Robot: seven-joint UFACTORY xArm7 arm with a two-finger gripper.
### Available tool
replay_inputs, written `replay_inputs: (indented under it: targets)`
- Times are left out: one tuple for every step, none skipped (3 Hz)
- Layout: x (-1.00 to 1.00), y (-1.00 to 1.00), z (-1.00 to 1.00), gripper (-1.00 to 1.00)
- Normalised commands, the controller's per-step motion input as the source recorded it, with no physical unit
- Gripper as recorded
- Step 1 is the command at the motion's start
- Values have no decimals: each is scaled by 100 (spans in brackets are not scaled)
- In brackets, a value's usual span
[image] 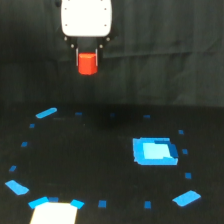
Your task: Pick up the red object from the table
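Observation:
The red object (87,63) is a small red-orange stubby block held high above the table (100,150), up against the dark backdrop. My gripper (87,59) hangs below the white arm head (86,19) at the top of the exterior view and is shut on the block, with its dark fingers on either side. The block's lower part shows below the fingers. Nothing touches the black surface beneath it.
A large bright blue patch (155,151) lies at the exterior view's right. Blue tape pieces sit at the upper left (46,113), lower left (17,188) and lower right (186,198). A white sheet with blue corners (54,212) is at the bottom edge. Small blue squares ring the surface.

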Motion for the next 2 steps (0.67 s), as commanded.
replay_inputs:
  targets:
    - [24,-14,100,-100]
    - [-8,-18,100,-100]
